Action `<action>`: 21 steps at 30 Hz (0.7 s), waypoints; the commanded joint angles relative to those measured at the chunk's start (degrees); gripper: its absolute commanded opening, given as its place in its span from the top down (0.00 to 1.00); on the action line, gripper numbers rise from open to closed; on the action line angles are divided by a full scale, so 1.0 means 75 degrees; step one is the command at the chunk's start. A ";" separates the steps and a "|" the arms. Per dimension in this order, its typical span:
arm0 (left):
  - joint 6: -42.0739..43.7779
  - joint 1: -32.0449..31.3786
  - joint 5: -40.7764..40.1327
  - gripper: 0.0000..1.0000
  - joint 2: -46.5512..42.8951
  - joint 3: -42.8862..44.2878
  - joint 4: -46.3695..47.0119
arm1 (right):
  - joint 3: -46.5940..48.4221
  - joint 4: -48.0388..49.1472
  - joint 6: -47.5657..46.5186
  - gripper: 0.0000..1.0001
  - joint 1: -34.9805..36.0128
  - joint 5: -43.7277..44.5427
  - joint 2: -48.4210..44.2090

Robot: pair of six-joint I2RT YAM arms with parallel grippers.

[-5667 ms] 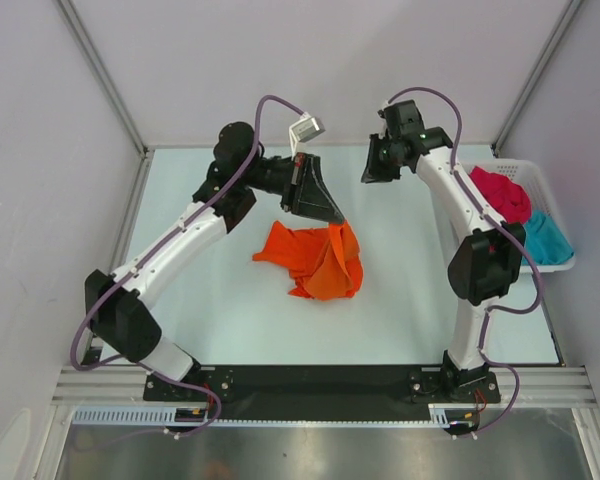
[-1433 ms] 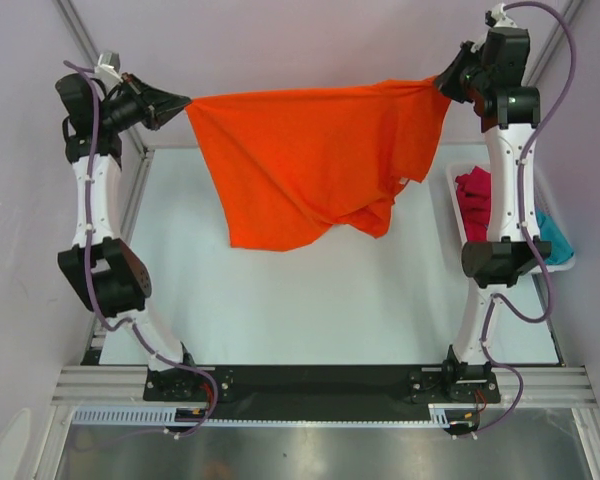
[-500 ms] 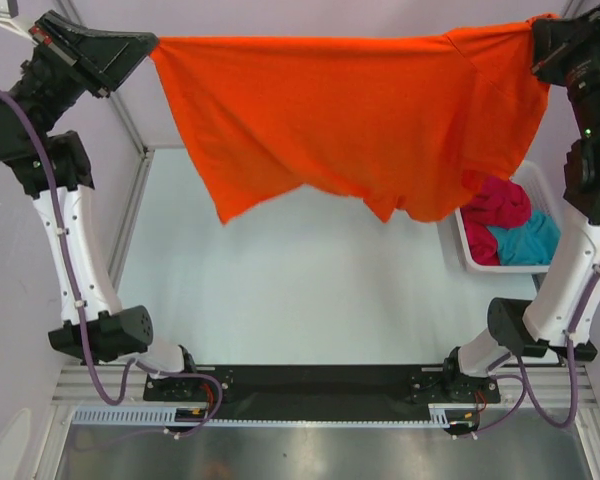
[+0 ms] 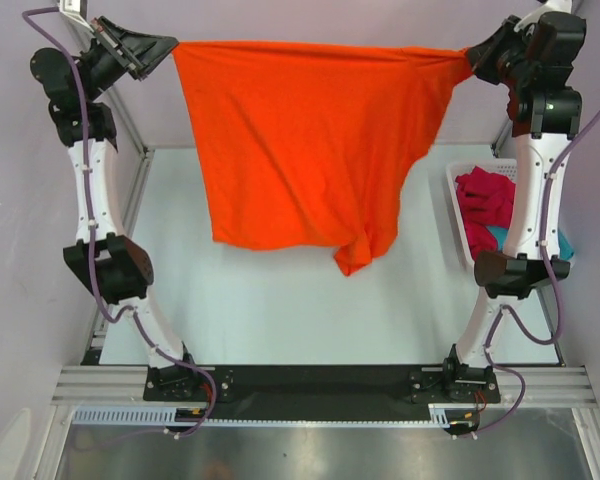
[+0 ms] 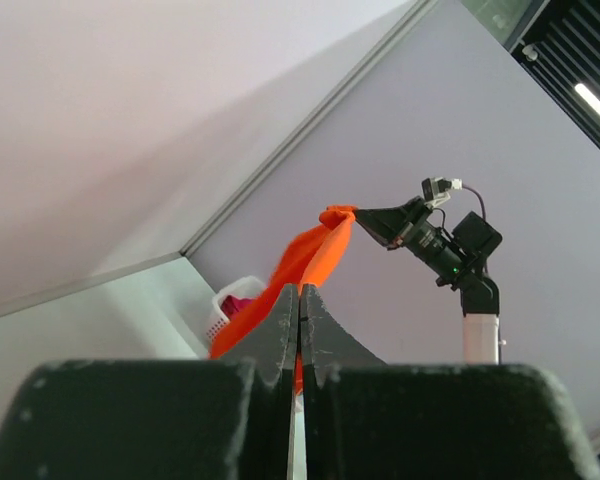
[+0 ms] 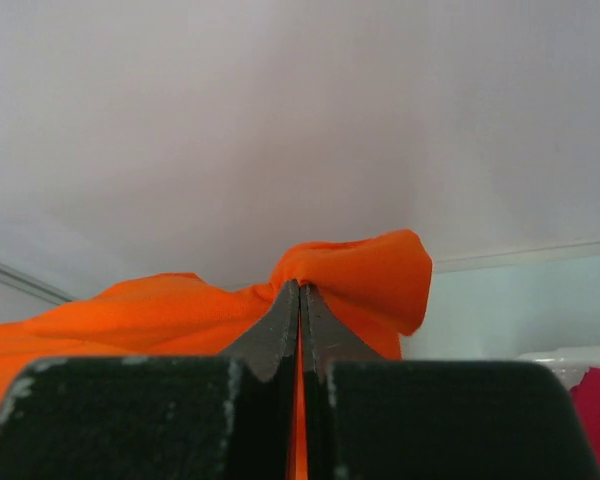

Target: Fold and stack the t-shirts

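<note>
The bright orange t-shirt (image 4: 310,140) hangs spread in the air high over the table, stretched between both arms. My left gripper (image 4: 170,46) is shut on its upper left corner, and in the left wrist view (image 5: 300,288) the cloth (image 5: 305,262) runs away from the jaws. My right gripper (image 4: 470,55) is shut on the upper right corner; in the right wrist view (image 6: 299,285) orange cloth (image 6: 365,270) bunches at the tips. The shirt's lower edge sags to a point above the table's middle. The crimson red t-shirt (image 4: 485,195) lies in the basket with the teal blue one (image 4: 564,243), mostly hidden by my right arm.
The white lattice basket (image 4: 458,190) stands at the table's right edge, behind my right forearm. The pale table top (image 4: 280,300) lies beneath the hanging shirt. Grey enclosure walls and metal frame posts stand close behind both grippers.
Both grippers have come inward and slightly down from the frame's top corners. The shirt hangs longer and more bunched at the right, its low point now nearer the table's middle.
</note>
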 commanded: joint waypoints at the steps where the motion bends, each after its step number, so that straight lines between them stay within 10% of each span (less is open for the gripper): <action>1: 0.0131 0.0194 -0.0644 1.00 0.0549 0.1141 -0.0066 | 0.0642 0.1076 -0.0064 1.00 -0.0303 0.0823 0.0062; 12: 0.0950 0.0206 -0.0563 1.00 -0.0139 0.1461 -0.0465 | -0.0023 0.0985 -0.0592 1.00 -0.0397 0.1432 -0.1238; 21: 0.1583 0.0089 -0.0410 1.00 -0.2166 -0.4748 0.0004 | -0.4860 0.0197 -0.0757 1.00 0.0107 0.0636 -0.2968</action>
